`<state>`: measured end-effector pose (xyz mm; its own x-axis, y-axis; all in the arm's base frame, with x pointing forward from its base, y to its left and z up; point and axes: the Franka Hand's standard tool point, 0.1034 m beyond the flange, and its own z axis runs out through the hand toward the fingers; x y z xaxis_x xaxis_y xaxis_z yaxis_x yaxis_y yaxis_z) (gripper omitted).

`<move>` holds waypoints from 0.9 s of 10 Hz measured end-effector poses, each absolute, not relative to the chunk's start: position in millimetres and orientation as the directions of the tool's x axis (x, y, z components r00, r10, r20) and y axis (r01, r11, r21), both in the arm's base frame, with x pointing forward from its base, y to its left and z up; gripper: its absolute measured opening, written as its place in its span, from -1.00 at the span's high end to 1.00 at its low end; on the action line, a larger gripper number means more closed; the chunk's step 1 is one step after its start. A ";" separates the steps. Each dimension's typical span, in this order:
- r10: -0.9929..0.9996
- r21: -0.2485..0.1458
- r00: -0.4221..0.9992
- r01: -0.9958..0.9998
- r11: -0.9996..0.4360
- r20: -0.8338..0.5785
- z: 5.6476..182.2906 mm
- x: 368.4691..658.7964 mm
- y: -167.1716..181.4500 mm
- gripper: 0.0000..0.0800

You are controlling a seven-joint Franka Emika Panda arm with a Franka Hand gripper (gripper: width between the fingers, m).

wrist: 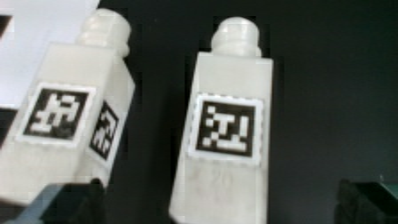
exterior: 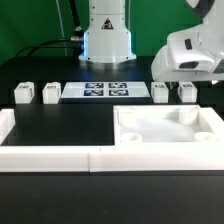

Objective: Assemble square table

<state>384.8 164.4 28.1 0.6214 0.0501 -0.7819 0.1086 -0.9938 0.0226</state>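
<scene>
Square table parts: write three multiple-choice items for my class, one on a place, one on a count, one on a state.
1. The table top lies at: A. the exterior view's right; B. the exterior view's left; C. its middle.
2. Loose legs number: A. two; B. four; C. six.
3. The pincer is: A. open, empty; B. shut on a leg; C. shut on the top.
Answers: 1A, it fills the front right; 2B, two each side of the marker board; 3A, fingertips wide apart, gripping nothing.

Smooth plastic legs (wrist: 228, 125) (white), matt black worktop (exterior: 60, 125)
</scene>
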 end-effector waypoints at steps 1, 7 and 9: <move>0.023 0.031 0.536 0.093 -0.995 -0.844 13.3 384.0 170.5 -0.62; -0.041 0.080 0.529 0.050 -0.996 -0.847 2.9 372.6 179.0 -0.21; -0.041 0.080 0.529 0.050 -0.996 -0.848 3.1 372.5 179.1 0.13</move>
